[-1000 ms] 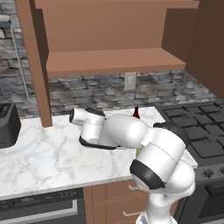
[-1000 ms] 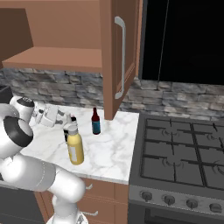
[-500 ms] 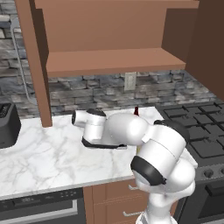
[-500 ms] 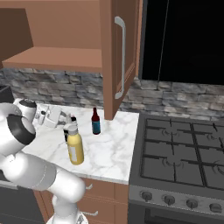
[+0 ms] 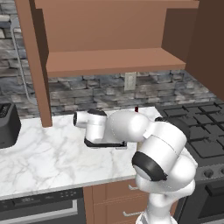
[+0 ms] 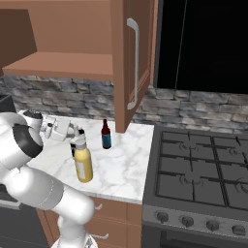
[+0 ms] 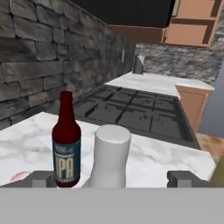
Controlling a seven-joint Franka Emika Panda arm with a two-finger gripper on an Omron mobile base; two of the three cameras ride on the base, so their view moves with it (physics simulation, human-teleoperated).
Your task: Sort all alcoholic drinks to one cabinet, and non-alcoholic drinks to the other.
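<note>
A whitish long-necked bottle (image 7: 109, 157) stands on the marble counter (image 6: 121, 164) near its back edge, framed by the released claw (image 7: 111, 178), which must advance and close. Beside it, a slim dark-brown, red-capped bottle (image 7: 66, 142) reads "IPA"; a stout yellow juice bottle (image 6: 83, 162) stands nearer the front.

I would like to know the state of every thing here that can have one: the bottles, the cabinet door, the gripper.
gripper: open, holding nothing
brown beer bottle: upright on the counter, capped
yellow juice bottle: upright on the counter, capped
whitish bottle: upright, between the open fingers, not gripped
cabinet door: swung open
lower shelf: bare
</note>
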